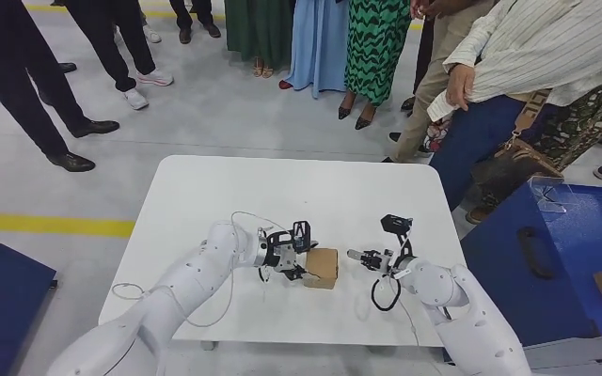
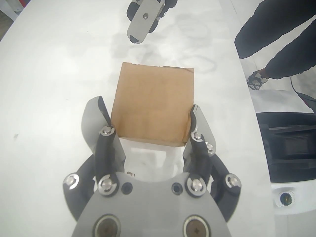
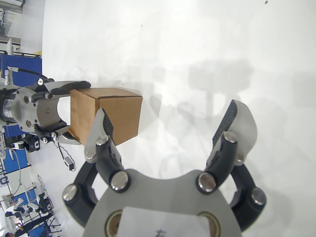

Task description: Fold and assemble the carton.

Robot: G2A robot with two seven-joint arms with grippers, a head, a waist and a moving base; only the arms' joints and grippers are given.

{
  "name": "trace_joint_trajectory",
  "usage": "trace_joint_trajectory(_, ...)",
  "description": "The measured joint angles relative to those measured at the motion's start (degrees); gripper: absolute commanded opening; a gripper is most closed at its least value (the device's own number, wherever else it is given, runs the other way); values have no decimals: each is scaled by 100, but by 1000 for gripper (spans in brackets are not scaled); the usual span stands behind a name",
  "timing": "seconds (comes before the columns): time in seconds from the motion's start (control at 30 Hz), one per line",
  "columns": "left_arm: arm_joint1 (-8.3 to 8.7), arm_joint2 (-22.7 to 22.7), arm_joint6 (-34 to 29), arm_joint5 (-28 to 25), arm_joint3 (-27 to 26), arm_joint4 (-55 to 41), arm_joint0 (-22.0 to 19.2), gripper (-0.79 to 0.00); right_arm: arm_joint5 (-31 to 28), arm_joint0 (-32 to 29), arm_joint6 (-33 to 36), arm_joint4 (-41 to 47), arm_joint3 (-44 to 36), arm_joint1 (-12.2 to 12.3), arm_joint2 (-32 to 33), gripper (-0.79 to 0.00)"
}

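Note:
A small brown carton (image 1: 322, 267), folded into a closed box, is held above the white table (image 1: 310, 202). My left gripper (image 2: 148, 114) clasps the carton (image 2: 153, 104) at its near end, one finger on each side wall. From the right wrist view the carton (image 3: 108, 114) is held up with the left gripper (image 3: 71, 110) clamped across it. My right gripper (image 3: 167, 122) hovers open a short way to the carton's right with nothing between its fingers; in the top view the right gripper (image 1: 362, 256) points at the carton, and in the left wrist view the right gripper (image 2: 138, 33) hangs beyond it.
Several people stand along the table's far edge and at its right corner. A blue cabinet (image 1: 546, 258) stands beside the table on the right. A thin cable (image 1: 150, 299) lies by the left arm. The far half of the table is bare.

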Motion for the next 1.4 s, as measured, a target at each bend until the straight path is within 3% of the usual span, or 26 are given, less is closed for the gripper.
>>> trace_joint_trajectory(0.1,-12,21,150,36,1,117,-4,-529,-12,9,4,16,31,-2,15,0)
trace_joint_trajectory(0.17,-6,33,294,43,-6,213,-11,-730,-23,18,5,34,48,-2,39,0)
trace_joint_trajectory(0.2,-1,34,347,42,-6,250,-20,-785,-31,22,0,50,54,-2,57,0)
trace_joint_trajectory(0.4,70,-39,714,-183,-34,42,-54,-785,-154,-5,-108,320,19,25,377,0)
trace_joint_trajectory(0.53,189,268,1134,-178,-250,-1106,48,-785,-287,-91,-127,582,-65,61,706,0)
trace_joint_trajectory(0.63,253,580,1042,-177,-386,-2300,86,-785,-314,-122,-112,640,-92,71,792,0)
trace_joint_trajectory(0.7,253,528,1051,-177,-366,-2583,84,-785,-313,-120,-112,637,-91,71,788,0)
trace_joint_trajectory(0.87,250,510,1056,-177,-361,-1865,83,-785,-311,-119,-112,634,-90,71,785,0)
trace_joint_trajectory(1.3,250,512,1053,-177,-364,-1856,86,-785,-389,-240,-24,734,11,88,872,0)
trace_joint_trajectory(1.4,235,468,733,-177,-459,-2288,249,-785,-393,-247,-34,736,8,87,869,0)
